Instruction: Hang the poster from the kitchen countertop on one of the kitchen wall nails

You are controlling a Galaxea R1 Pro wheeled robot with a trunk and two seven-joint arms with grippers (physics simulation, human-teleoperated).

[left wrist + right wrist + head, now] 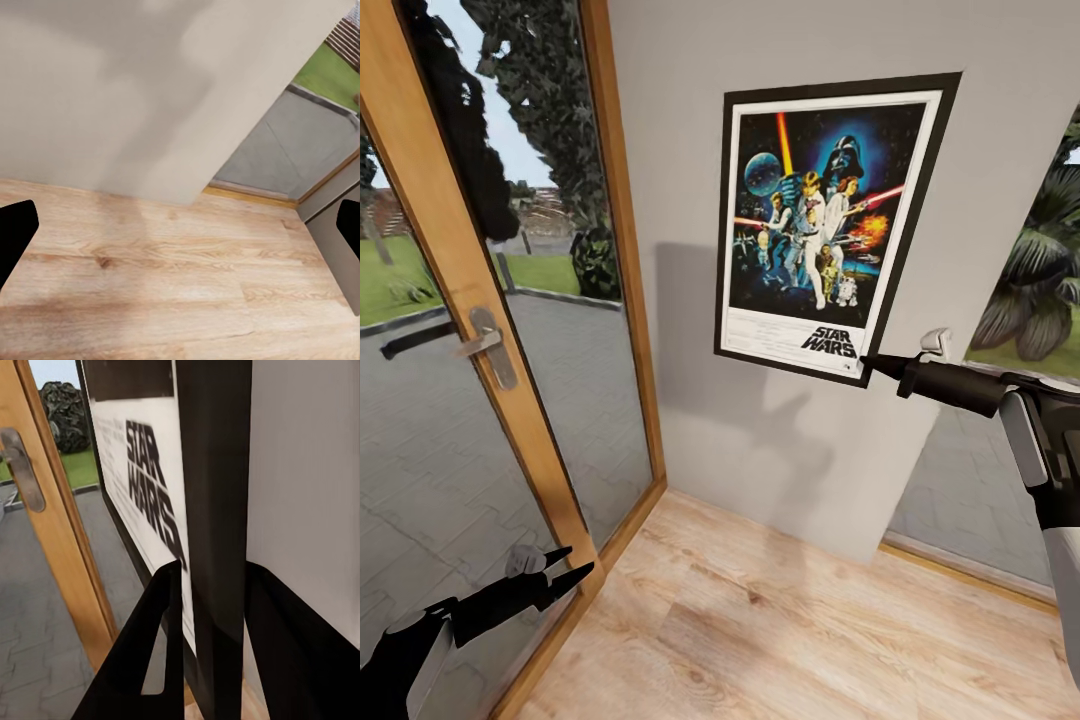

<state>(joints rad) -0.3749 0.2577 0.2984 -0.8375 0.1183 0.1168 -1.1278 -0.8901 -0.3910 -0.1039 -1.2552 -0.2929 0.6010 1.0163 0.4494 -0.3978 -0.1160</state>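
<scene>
Item: poster (828, 225), held in the air in front of the grey wall (690, 150) beside the glass door (490, 300). My right gripper (866, 366) pinches its lower right corner, frame edge between both fingers (150, 660). My left gripper (565, 568): low, parted, holding nothing.

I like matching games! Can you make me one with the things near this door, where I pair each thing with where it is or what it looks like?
Things:
1. poster
2. door handle
3. left pincer
4. floor

Descriptions:
A. light wood planks
B. low down beside the door frame, holding nothing
C. held out in front of the grey wall, bottom corner pinched by the right pincer
D. grey metal, on the wooden door frame

Right pairs: 1-C, 2-D, 3-B, 4-A
</scene>
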